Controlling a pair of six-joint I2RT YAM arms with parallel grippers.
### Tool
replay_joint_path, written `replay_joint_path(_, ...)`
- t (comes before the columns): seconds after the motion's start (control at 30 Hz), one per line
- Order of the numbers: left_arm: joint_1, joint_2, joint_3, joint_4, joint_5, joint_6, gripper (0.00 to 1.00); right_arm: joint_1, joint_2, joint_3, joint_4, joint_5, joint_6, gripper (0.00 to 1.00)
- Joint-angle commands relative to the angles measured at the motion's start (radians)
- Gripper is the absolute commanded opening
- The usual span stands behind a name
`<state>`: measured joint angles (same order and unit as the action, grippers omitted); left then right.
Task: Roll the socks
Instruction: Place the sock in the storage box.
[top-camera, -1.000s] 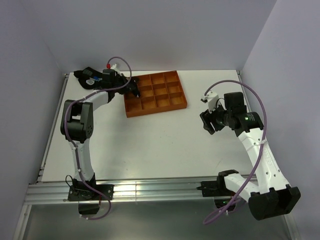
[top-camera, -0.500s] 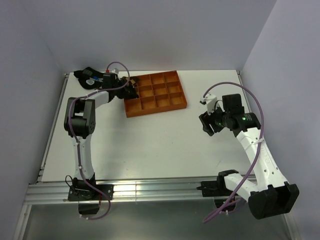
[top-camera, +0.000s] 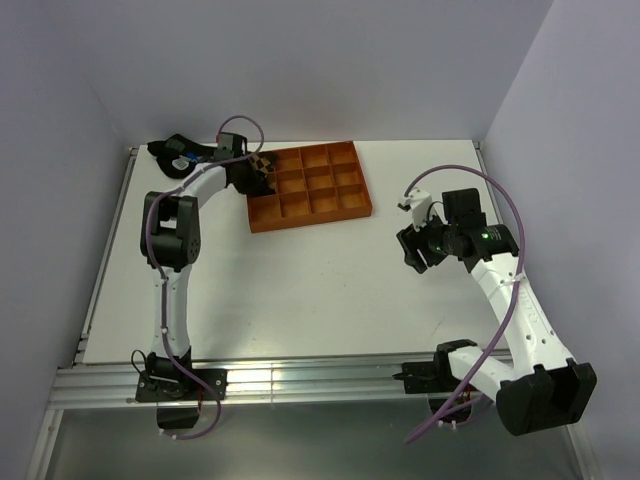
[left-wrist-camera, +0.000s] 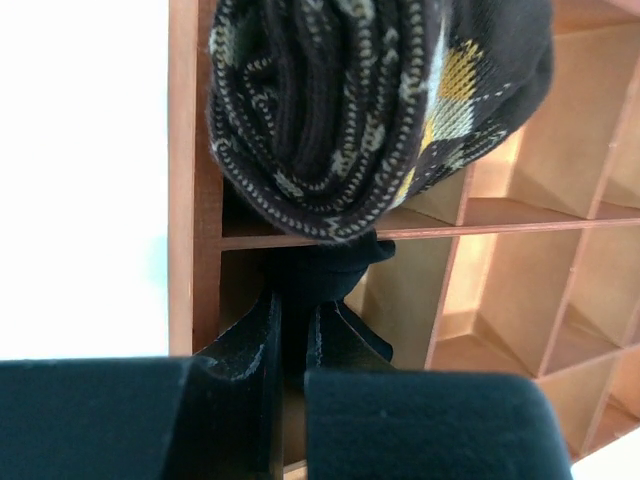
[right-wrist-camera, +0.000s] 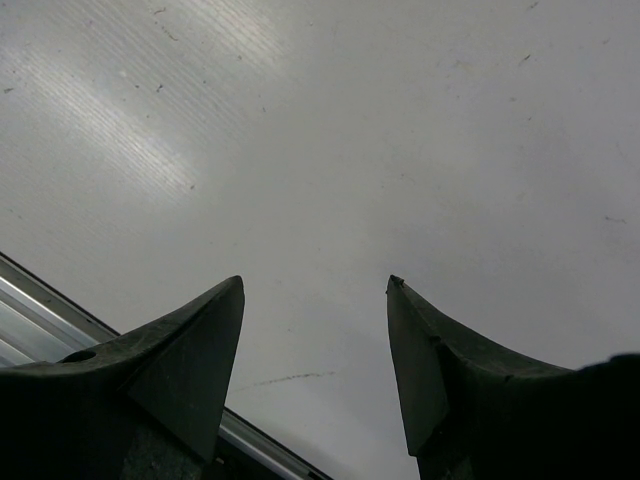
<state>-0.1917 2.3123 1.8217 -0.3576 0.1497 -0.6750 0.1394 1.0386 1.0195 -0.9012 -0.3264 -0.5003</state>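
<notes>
Since a second ago the left arm's elbow has swung up toward the far side of the table (top-camera: 300, 290), and the left gripper (top-camera: 256, 172) has slid a little along the left wall of the orange compartment tray (top-camera: 310, 219) and moved lower; the right arm has barely shifted. From the left wrist view, the left gripper (left-wrist-camera: 300, 312) has its fingers drawn narrow, pinching a plain black sock in the compartment next to the argyle sock roll (left-wrist-camera: 370, 110). That roll, dark brown with cream and yellow diamonds, lies over the tray's left column, crossing the divider between two compartments and touching the left wall (left-wrist-camera: 194, 250); whether it rests on the tray or is held just above it cannot be told. The black sock is separate from the roll. A dark bundle with blue and white marks (top-camera: 177, 158) lies at the table's far-left corner. The right gripper (top-camera: 413, 250) hangs over bare table to the right of the tray, its fingers spread wide (right-wrist-camera: 315, 290) with nothing between them.
</notes>
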Motion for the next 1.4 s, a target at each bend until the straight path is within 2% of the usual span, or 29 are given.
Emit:
replay_joint_path(0.0,-0.009,0.051,0.059,-0.228,-0.145,0.08,0.0,-0.008,0.008,-0.006,0.018,-0.013,-0.015,0.66)
replay_joint_path(0.1,-0.017,0.068,0.102,-0.303,-0.145,0.123,0.0,-0.008,0.009,-0.007,0.015,-0.014,-0.015,0.66)
replay_joint_path(0.13,-0.025,0.073,0.113,-0.323,-0.215,0.133,0.0,-0.008,0.012,-0.009,0.013,-0.016,-0.015,0.66)
replay_joint_path(0.5,-0.029,0.136,0.195,-0.463,-0.355,0.247,0.0,-0.008,0.021,-0.01,0.005,-0.033,-0.007,0.66)
replay_joint_path(0.77,-0.025,0.148,0.22,-0.483,-0.314,0.282,0.01,-0.008,0.032,-0.018,0.013,-0.039,-0.001,0.66)
replay_joint_path(0.87,-0.029,0.115,0.205,-0.462,-0.3,0.272,0.15,-0.007,0.034,-0.018,0.012,-0.039,0.002,0.66)
replay_joint_path(0.9,-0.031,0.099,0.194,-0.425,-0.289,0.264,0.25,-0.008,0.034,-0.016,0.012,-0.039,0.002,0.66)
replay_joint_path(0.97,-0.032,0.05,0.148,-0.383,-0.268,0.253,0.33,-0.007,0.031,-0.016,0.012,-0.037,0.002,0.66)
replay_joint_path(1.37,-0.035,-0.021,0.218,-0.363,-0.237,0.195,0.48,-0.008,0.028,-0.022,0.015,-0.03,-0.003,0.66)
